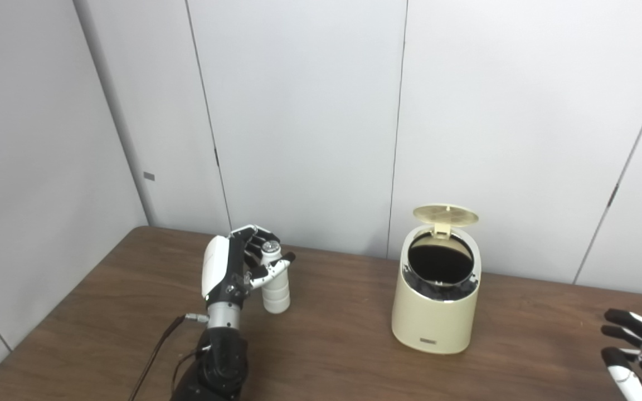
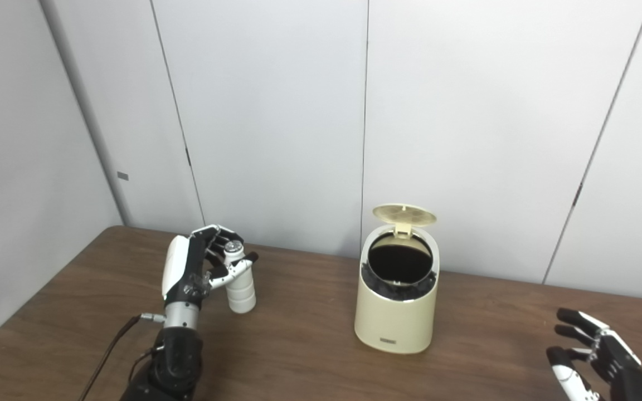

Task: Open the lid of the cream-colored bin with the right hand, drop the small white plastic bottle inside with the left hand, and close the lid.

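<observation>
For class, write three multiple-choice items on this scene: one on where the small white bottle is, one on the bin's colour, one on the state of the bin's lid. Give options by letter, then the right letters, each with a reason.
1. Where is the small white bottle?
A. Inside the bin
B. In the left hand, left of the bin
C. Lying at the table's right edge

2. What colour is the bin?
A. Cream
B. Blue
C. Red

3. How is the bin's lid?
A. Shut flat
C. Removed and lying on the table
B. Raised open

Answers:
1 B: the left hand has its fingers wrapped around the upright bottle.
2 A: its body is pale cream.
3 B: the lid stands up at the back and the dark inside shows.
</observation>
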`<action>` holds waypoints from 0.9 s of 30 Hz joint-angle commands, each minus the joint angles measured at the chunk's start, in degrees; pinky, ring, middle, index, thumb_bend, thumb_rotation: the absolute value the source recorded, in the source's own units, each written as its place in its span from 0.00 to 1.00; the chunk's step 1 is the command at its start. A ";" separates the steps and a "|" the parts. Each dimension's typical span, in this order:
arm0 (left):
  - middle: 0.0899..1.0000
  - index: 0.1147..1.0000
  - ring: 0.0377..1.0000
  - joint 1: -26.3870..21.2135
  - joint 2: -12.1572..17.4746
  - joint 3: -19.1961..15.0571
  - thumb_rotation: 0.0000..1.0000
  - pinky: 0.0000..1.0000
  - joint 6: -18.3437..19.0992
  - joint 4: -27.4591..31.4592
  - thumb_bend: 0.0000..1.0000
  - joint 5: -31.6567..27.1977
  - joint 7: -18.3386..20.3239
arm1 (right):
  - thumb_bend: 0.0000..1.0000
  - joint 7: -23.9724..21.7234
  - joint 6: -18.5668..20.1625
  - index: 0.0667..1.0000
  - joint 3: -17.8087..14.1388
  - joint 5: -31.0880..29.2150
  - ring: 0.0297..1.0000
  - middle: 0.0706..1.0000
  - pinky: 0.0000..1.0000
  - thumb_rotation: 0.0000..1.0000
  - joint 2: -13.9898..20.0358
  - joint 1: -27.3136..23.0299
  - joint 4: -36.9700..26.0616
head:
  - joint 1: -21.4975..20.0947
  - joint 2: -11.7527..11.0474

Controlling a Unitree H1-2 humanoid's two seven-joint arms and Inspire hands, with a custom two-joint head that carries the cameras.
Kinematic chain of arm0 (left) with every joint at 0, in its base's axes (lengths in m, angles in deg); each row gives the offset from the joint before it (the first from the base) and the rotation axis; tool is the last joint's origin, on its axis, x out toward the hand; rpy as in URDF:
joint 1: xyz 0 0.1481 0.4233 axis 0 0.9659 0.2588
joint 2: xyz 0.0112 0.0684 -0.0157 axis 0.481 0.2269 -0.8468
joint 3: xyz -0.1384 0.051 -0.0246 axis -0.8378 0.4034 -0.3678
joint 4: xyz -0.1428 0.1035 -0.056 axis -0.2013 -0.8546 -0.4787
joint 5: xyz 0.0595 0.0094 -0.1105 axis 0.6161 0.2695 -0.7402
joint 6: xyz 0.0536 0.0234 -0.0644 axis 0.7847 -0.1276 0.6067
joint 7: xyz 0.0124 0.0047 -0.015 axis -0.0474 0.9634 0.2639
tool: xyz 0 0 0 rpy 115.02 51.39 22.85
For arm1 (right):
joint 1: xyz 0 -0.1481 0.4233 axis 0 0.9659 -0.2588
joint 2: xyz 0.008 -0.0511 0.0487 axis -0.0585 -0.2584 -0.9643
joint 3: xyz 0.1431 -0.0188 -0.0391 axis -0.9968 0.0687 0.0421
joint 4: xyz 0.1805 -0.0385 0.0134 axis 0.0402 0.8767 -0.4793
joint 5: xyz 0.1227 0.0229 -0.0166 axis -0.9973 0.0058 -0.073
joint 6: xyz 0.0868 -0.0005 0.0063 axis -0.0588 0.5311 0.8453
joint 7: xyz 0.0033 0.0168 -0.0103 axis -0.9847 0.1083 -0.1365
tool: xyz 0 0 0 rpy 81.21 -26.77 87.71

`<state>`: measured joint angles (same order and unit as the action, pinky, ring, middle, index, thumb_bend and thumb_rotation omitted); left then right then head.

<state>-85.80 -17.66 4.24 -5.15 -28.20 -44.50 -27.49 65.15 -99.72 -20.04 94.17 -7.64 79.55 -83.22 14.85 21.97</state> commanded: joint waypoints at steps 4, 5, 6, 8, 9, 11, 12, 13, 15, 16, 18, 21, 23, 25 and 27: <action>0.42 0.42 0.42 -1.53 2.18 0.74 0.00 0.33 -2.12 1.42 0.50 2.47 -1.00 | 0.29 0.46 1.81 0.69 -0.06 1.81 0.70 0.73 0.52 0.52 -0.65 -1.11 -4.00 | -0.01 -0.15; 0.42 0.43 0.41 -1.55 2.20 0.76 0.00 0.33 -2.03 1.50 0.50 2.52 -0.99 | 0.27 0.40 1.94 0.69 -0.02 1.87 0.70 0.73 0.52 0.50 -0.70 -1.12 -4.17 | -0.03 -0.18; 0.41 0.43 0.41 -1.57 2.25 0.82 0.00 0.33 -2.09 1.54 0.50 2.63 -1.04 | 0.26 0.31 2.11 0.69 0.04 1.91 0.70 0.73 0.52 0.49 -0.76 -1.12 -4.41 | -0.07 -0.18; 0.41 0.44 0.40 -1.55 2.24 0.84 0.00 0.32 -1.93 1.89 0.50 2.75 -0.97 | 0.24 0.16 2.41 0.70 0.18 1.84 0.71 0.73 0.53 0.47 -0.92 -1.12 -4.91 | -0.11 -0.18; 0.41 0.44 0.40 -1.53 2.22 0.86 0.00 0.32 -1.79 2.09 0.50 2.85 -0.95 | 0.22 0.10 2.49 0.70 0.23 1.78 0.71 0.74 0.53 0.45 -1.00 -1.14 -5.11 | -0.11 -0.18; 0.42 0.44 0.40 -1.52 2.15 0.92 0.00 0.32 -1.68 2.41 0.50 3.00 -0.91 | 0.20 0.08 2.98 0.69 0.27 1.97 0.71 0.74 0.52 0.43 -1.17 -1.14 -5.63 | -0.11 -0.18; 0.42 0.44 0.41 -1.50 2.13 0.89 0.00 0.32 -1.73 2.51 0.50 2.93 -0.88 | 0.19 0.17 3.49 0.69 0.27 2.31 0.71 0.74 0.52 0.42 -1.32 -1.10 -5.95 | -0.25 -0.14; 0.42 0.44 0.41 -1.51 2.11 0.87 0.00 0.32 -2.01 2.50 0.50 2.91 -1.05 | 0.19 0.24 3.71 0.69 0.29 2.52 0.71 0.73 0.52 0.42 -1.43 -1.07 -6.15 | -0.28 -0.11; 0.42 0.43 0.41 -1.56 2.10 0.82 0.00 0.33 -2.26 2.41 0.50 2.93 -1.28 | 0.17 0.26 3.91 0.69 0.38 2.78 0.71 0.74 0.53 0.42 -1.49 -1.02 -6.49 | -0.30 -0.01; 0.42 0.43 0.41 -1.59 2.11 0.81 0.00 0.33 -2.46 2.33 0.50 3.01 -1.46 | 0.17 0.25 4.08 0.70 0.44 2.89 0.71 0.74 0.53 0.42 -1.53 -1.00 -6.73 | -0.34 0.03; 0.42 0.43 0.42 -1.65 2.23 0.92 0.00 0.33 -2.98 2.24 0.50 3.59 -1.98 | 0.16 0.11 4.55 0.70 0.53 2.55 0.71 0.74 0.52 0.41 -1.71 -0.96 -7.25 | -0.45 0.08; 0.43 0.42 0.42 -1.65 2.32 1.00 0.00 0.33 -3.48 2.94 0.50 4.32 -2.28 | 0.13 0.12 4.78 0.70 0.64 2.56 0.72 0.74 0.54 0.37 -1.86 -0.96 -7.66 | -0.48 0.11; 0.44 0.41 0.42 -1.68 2.41 1.14 0.00 0.33 -3.67 3.46 0.50 5.14 -2.46 | 0.12 0.15 4.75 0.70 0.72 2.52 0.73 0.75 0.55 0.33 -1.97 -1.03 -7.80 | -0.52 0.09; 0.45 0.39 0.43 -1.73 2.59 1.41 0.00 0.34 -4.43 3.85 0.50 5.95 -2.79 | 0.09 0.39 4.76 0.70 0.79 3.20 0.73 0.75 0.54 0.28 -2.07 -1.10 -7.94 | -0.58 0.06; 0.46 0.38 0.44 -1.71 2.65 1.56 0.00 0.35 -4.77 4.59 0.50 6.28 -2.75 | 0.06 0.39 4.72 0.70 0.82 3.29 0.73 0.75 0.53 0.24 -2.21 -1.18 -8.09 | -0.60 0.01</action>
<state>-85.50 -16.30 5.87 -7.92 -25.90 -39.14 -29.07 65.24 -94.24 -19.11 97.16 -9.85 79.83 -88.79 14.24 22.06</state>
